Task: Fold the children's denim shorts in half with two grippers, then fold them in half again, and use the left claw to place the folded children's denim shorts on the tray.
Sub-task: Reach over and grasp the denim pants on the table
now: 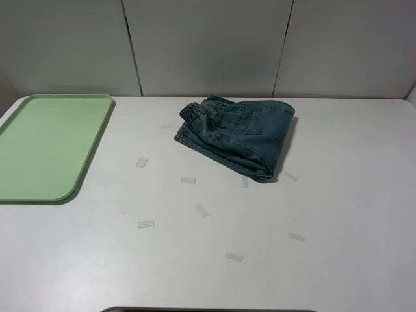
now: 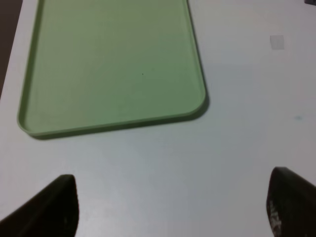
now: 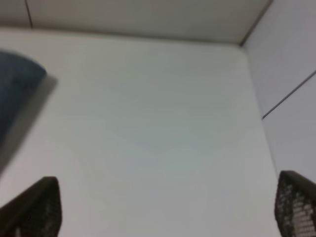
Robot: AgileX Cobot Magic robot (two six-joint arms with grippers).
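Denim shorts [image 1: 237,136] folded in bundle, near far edge of table [image 1: 325,214], about mid-width, well apart from tray [image 1: 45,146] at far-left corner. Left gripper [image 2: 173,205] fingers apart, over bare table near tray. Right gripper [image 3: 168,207] fingers apart, nothing between.

— Where do the children's denim shorts [image 1: 237,133] lie?
— On the table [image 1: 351,195], toward twelve o'clock. The tray [image 1: 49,146] sits well apart at their nine o'clock, and tape strips [image 1: 202,210] lie scattered around six.
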